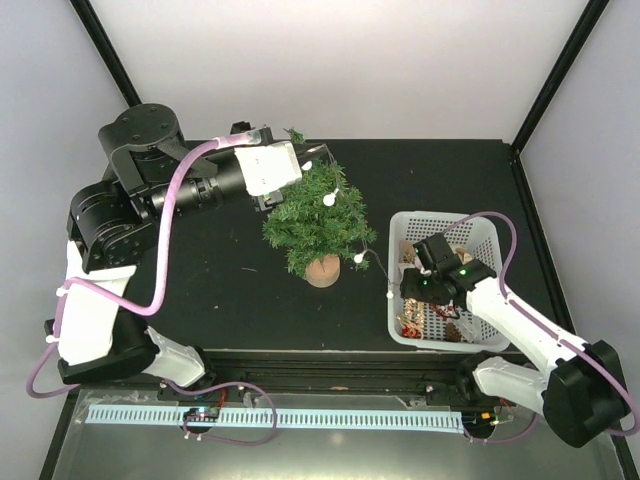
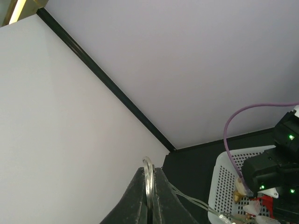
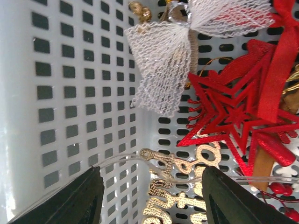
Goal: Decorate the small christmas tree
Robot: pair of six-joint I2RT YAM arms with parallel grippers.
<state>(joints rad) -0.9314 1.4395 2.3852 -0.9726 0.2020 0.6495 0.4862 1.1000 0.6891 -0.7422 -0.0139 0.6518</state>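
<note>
Roughly at the middle of the black surface (image 1: 220, 290) the small christmas tree (image 1: 318, 215) stands on its round wood base (image 1: 322, 270). Two white bulbs (image 1: 329, 199) sit among its branches, strung on a clear wire (image 2: 148, 171) that leaves the tree's right side toward the basket. At the treetop, on the side nearer the far edge, the left claw (image 1: 318, 152) is pinched tight on a loop of that wire (its wrist view shows the two dark fingers pressed together with the loop standing up between them). The white perforated basket (image 1: 430, 216) sits by the right edge, toward the near right corner. The right claw (image 3: 149, 198) hangs inside it with its fingers spread wide, gripping nothing. Beneath it lie a white mesh bow (image 3: 163, 70), a red star ornament (image 3: 229, 116), gold glitter lettering (image 3: 177, 196) and a red ribbon (image 3: 280, 60). A strand of clear wire also crosses the basket floor.
</note>
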